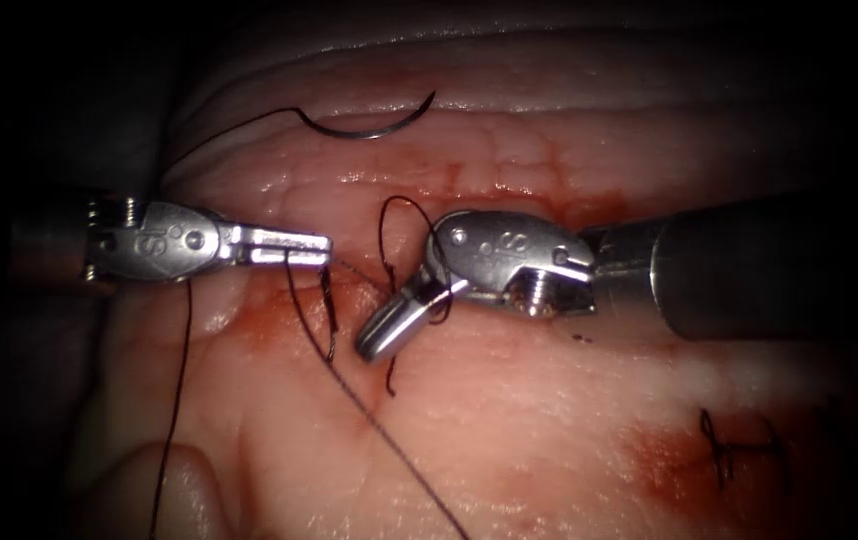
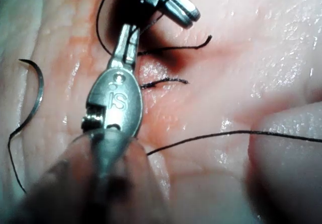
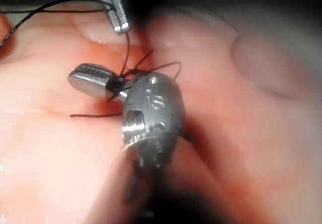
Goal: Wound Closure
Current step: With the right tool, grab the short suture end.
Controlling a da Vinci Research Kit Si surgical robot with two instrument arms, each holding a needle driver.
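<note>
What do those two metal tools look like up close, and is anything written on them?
Both are alike: the left pincer and the right pincer are slim, shiny silver jaws hinged on rounded steel wrist housings with small rivets, each stamped "IS". Behind each sits a dark grey cylindrical shaft. A small metal coil shows at each wrist.

Endoscope view is dim with dark vignetted edges; wet tissue (image 1: 509, 420) shows glare; wrist views blur at near shafts.

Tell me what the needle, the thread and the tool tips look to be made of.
Needle: thin dark metal by its smooth curve, lying free on the tissue. Thread: fine dark matte strand, likely suture fibre. Left end effector and right end effector: bright polished metal, probably steel; the left looks shut on thread, the right has thread looped around it.
</note>
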